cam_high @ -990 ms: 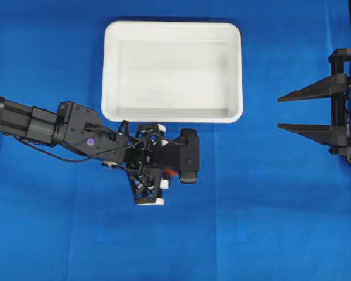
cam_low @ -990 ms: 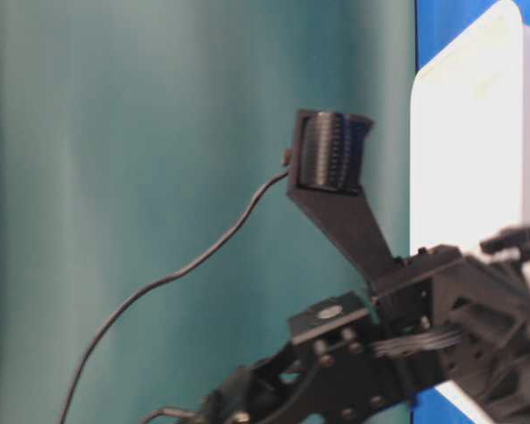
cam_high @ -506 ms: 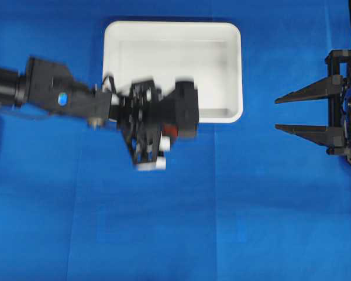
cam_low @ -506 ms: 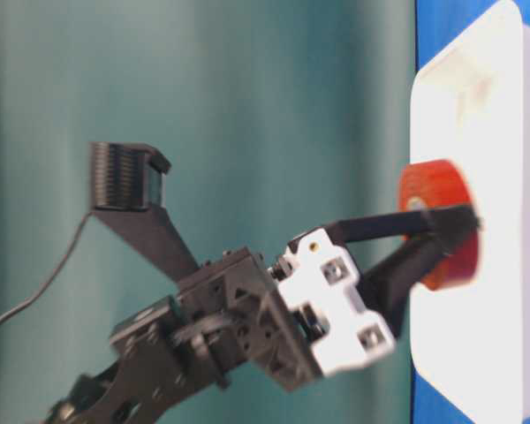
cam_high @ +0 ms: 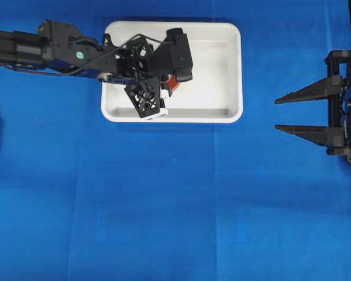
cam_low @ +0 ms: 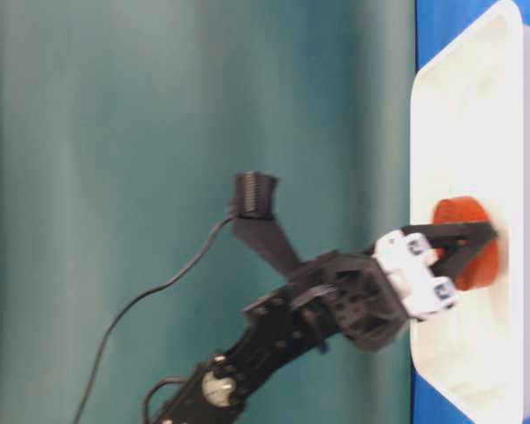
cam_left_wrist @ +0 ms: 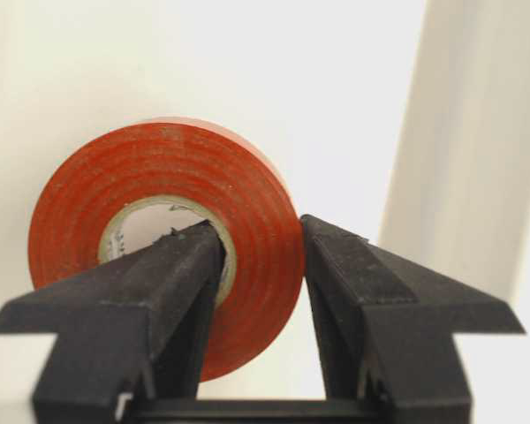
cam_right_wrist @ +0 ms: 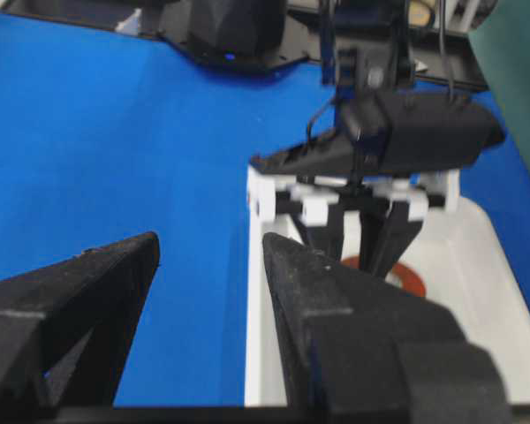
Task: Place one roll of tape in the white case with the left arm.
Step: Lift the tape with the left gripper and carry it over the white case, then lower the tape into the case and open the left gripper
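The left arm (cam_high: 58,51) is black and jointed, made of boxy segments with a small teal dot on its wrist and a thin black cable looping along it. Its gripper (cam_low: 477,243) has white fittings and latticed black plates. The right gripper (cam_high: 292,111) is all black, with two long pointed prongs.

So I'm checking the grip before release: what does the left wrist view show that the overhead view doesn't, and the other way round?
Only the left wrist view shows the grip: one finger sits in the hole of the roll of tape, the other outside, jaws pinching the ring wall. Only the overhead view shows the whole white case, the blue table and the idle right gripper, jaws apart. Both show the left gripper holding the tape over the case's interior.
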`<state>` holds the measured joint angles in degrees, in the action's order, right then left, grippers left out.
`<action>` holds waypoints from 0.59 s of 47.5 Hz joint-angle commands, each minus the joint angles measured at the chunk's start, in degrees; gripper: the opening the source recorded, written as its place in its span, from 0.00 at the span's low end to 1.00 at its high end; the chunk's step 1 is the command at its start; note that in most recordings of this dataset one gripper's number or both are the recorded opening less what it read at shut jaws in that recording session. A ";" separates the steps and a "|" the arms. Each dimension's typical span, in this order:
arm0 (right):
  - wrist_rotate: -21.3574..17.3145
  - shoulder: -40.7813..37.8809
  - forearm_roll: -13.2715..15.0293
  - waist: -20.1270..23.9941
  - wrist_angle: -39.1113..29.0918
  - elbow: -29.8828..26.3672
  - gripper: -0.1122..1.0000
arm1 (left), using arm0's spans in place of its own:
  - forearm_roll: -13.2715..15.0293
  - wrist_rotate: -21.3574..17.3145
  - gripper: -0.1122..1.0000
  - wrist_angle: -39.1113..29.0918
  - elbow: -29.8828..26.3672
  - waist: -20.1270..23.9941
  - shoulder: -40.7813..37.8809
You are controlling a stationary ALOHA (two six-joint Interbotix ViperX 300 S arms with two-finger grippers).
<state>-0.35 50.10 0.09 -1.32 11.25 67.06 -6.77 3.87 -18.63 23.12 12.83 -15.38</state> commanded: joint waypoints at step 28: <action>0.00 -0.44 -0.18 -0.18 0.26 -1.05 0.05 | 0.26 0.35 0.83 -1.67 0.97 -1.23 9.84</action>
<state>-0.35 49.92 0.00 -1.41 11.25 67.06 -6.59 3.96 -19.69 23.82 11.60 -10.90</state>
